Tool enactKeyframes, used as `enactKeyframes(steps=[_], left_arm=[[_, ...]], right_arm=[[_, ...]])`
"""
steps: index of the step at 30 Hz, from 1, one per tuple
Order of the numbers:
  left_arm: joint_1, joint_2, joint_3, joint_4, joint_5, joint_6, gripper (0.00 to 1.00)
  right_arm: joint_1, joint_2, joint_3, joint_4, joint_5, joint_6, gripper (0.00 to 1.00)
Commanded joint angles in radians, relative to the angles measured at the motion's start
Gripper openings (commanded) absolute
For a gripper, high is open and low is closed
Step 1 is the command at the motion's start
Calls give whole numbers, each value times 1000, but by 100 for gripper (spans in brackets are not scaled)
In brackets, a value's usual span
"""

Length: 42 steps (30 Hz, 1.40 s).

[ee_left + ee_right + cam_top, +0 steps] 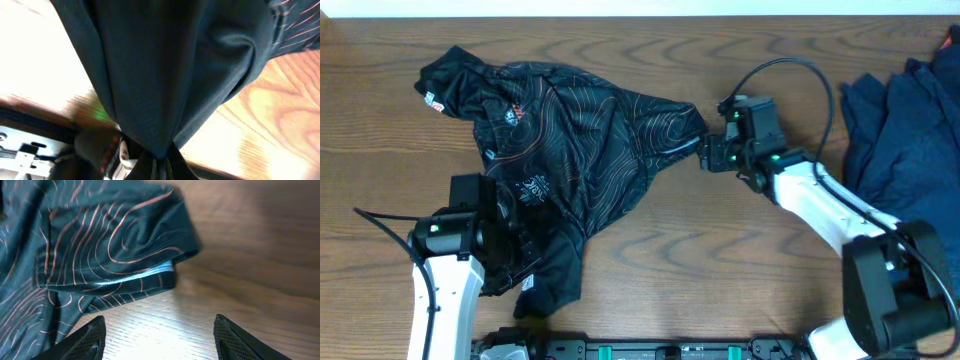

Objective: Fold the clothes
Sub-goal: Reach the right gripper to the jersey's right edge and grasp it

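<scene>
The black jersey [590, 130] with thin orange contour lines lies crumpled on the left half of the wooden table. My left gripper [515, 255] is shut on its lower front part. In the left wrist view the dark cloth [165, 75] gathers into a pinch at the jaws [155, 165]. My right gripper [705, 152] is open and empty just right of the jersey's right sleeve tip. In the right wrist view the sleeve [110, 245] lies just ahead of the spread fingers [160, 335], with bare wood between them. A pile of dark navy garments [910, 120] lies at the far right.
The wooden table [720, 260] shows bare wood in the middle and front right. The black mounting rail [650, 350] runs along the front edge. A black cable [800, 70] loops above the right arm.
</scene>
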Motion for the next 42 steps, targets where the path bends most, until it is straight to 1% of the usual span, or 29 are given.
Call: enactKeyframes(steps=[1,4,8,13,17,18,19,20,22,23,27,29,32,36,38,41,42], left_arm=[[5,-11,3,15,-60,-23,6],[4,-8,3,50,-60,-23,6],[5,-8,3,68,-60,-23,6],[4,-8,3,67,-60,-23,6],[4,-8,3,68,-60,-23,6],[5,-8,3,67,-60,-23,6],[4,-8,3,68,-60,-23,6],[4,-8,3,68,-60,-23,6],[4,-8,3,67,-60,-23,6],[4,-8,3,68,-60,-23,6],[5,-8,3,91,-67,-23,6],[5,-8,3,109,-72,-23,6],[5,-8,3,117,-122,-23,6],[6,-8,3,117,-148,-23,6],[6,-8,3,117,-148,-23,6],[6,-8,3,116,-148,-23,6],[6,-8,3,116,-148,-23,6]], right_arm=[[31,52,24,9,10,-25,70],[56,92,35,37,64,-52,75],[82,134,35,87,190,-50,76],[89,196,35,165,168,-50,78],[94,244,35,226,118,-44,74],[95,254,35,241,117,-31,70],[96,260,35,251,117,-19,54],[97,265,35,260,118,-8,36],[97,266,35,265,128,8,9],[95,266,35,262,145,13,1],[75,235,37,190,304,15,1],[43,190,38,130,409,15,1],[-27,106,42,48,495,14,1],[-139,3,42,-46,475,14,1],[-181,-28,42,-105,451,13,9],[-222,-44,42,-194,456,-4,7],[-234,-44,42,-223,455,-4,9]])
